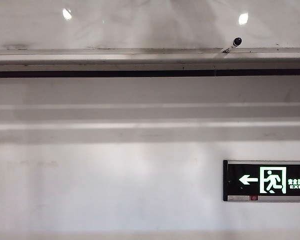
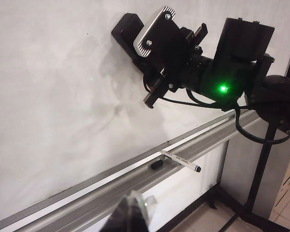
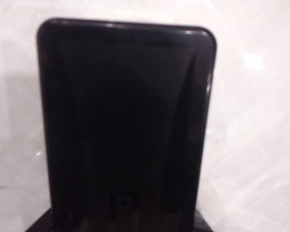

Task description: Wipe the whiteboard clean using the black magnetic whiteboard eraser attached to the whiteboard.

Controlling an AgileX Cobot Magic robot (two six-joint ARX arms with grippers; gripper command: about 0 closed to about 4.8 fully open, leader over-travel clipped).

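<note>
The black eraser [image 2: 127, 27] lies flat against the glossy whiteboard [image 2: 53, 96], high above the silver ledge [image 2: 135, 176]. My right gripper [image 2: 137, 36] is shut on it, its silver camera housing showing beside the eraser's side. In the right wrist view the eraser [image 3: 125, 121] fills about half the picture, with the whiteboard [image 3: 256, 121] around it. My left gripper [image 2: 134, 212] hangs below the ledge with its fingers together and nothing between them. In the exterior view only the whiteboard's lower strip [image 1: 140, 25] shows, and neither gripper.
A marker [image 2: 181, 161] and a small black cap [image 2: 156, 164] lie on the ledge; the marker [image 1: 232, 45] also shows in the exterior view. Below the ledge [image 1: 140, 55] is a matte wall with a green exit sign [image 1: 266, 180]. The board's black stand [image 2: 261, 169] rises beside the right arm.
</note>
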